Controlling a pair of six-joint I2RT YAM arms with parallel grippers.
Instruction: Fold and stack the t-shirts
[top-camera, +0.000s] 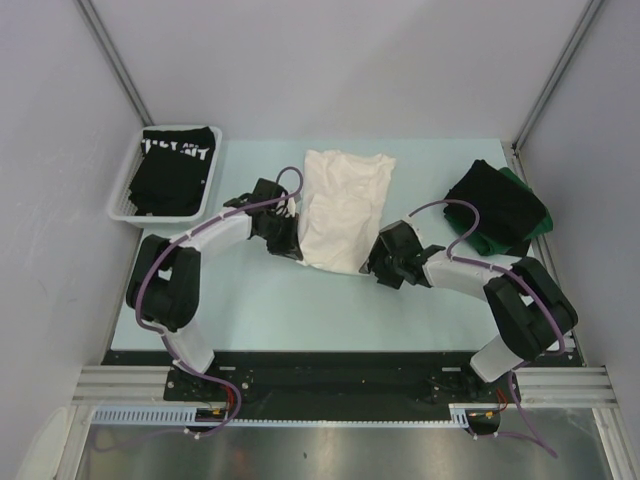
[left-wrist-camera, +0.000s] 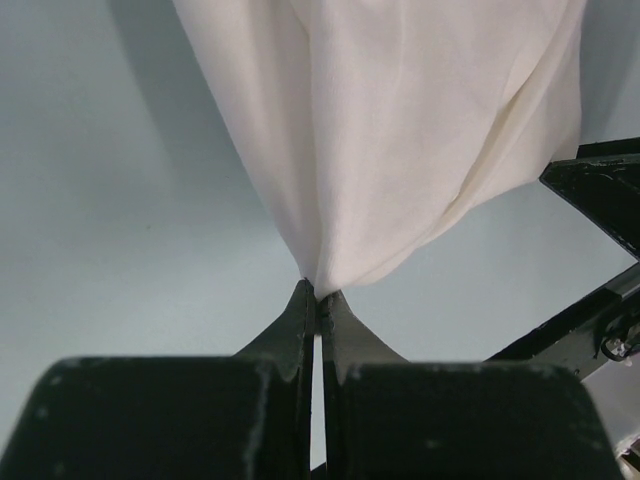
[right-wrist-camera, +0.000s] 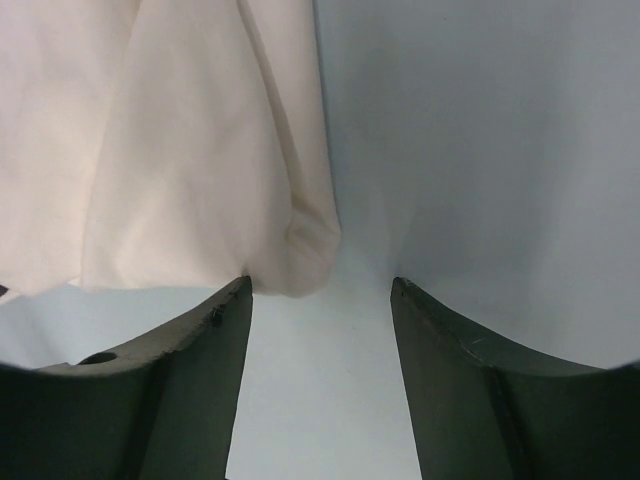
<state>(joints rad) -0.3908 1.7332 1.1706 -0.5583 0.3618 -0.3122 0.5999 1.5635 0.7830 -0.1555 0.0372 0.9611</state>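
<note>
The white t-shirt (top-camera: 345, 200) lies in the middle of the worktop (top-camera: 300, 310), running from near the far edge toward the near one, with its long sides turned in and its near hem rumpled. The left gripper (left-wrist-camera: 318, 298) sits at the shirt's near-left corner, its jaws pressed together on a pinch of the white cloth, which fans out and away from the tips. The right gripper (right-wrist-camera: 320, 290) is at the near-right corner with its jaws spread. A rounded fold of the hem lies just beside the tip of one finger, and bare worktop shows between the two fingers.

In the far-left corner, a white mesh basket (top-camera: 160, 220) holds a black t-shirt with white lettering (top-camera: 172, 175). Against the right edge a black t-shirt (top-camera: 490, 200) lies on top of a dark green t-shirt (top-camera: 532, 212), which sticks out on the right side.

Bare worktop stretches between the white shirt and the basket, between the shirt and the dark pile, and along the near edge in front of both grippers.
</note>
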